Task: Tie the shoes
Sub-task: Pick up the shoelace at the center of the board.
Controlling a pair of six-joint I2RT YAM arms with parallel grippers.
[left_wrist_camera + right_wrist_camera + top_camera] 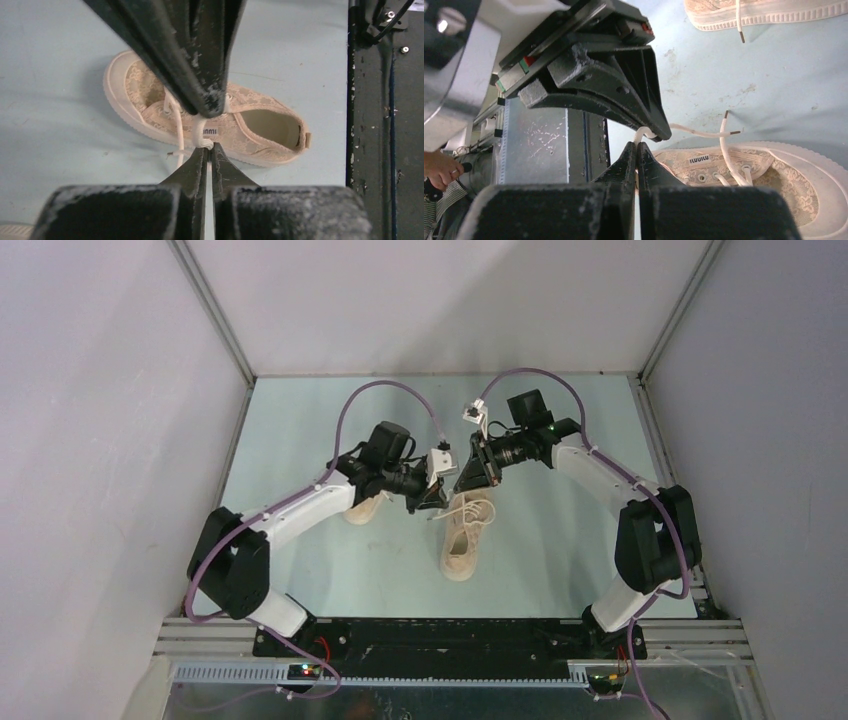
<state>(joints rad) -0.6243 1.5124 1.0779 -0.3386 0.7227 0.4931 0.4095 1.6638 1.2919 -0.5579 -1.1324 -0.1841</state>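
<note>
A cream-beige shoe [462, 540] is being shown lying flat on the pale table [560, 550], just below the middle of the overhead frame. Both arms are being brought together directly above its laced part. In the left wrist view the toe is being pointed to the left of the frame and the heel opening to the right.

The left gripper [210, 148] is being kept clenched, its fingertips pressed together at lower centre. A short loop of the off-white lace [199, 131] is being pinched there, just above the tongue label. The right gripper [636, 147] is likewise being held closed on the same lace, the white cord being seen to rise from between its tips. The two sets of fingertips are being held tip to tip, almost touching, with only the bit of lace between them.

Two loose lace ends [724, 131] with dark tips are being left trailing past the shoe's side edge, right of centre in the right wrist view.

A second shoe [365, 508] is being half hidden under the left arm in the overhead view, left of the first and apart from it.
</note>
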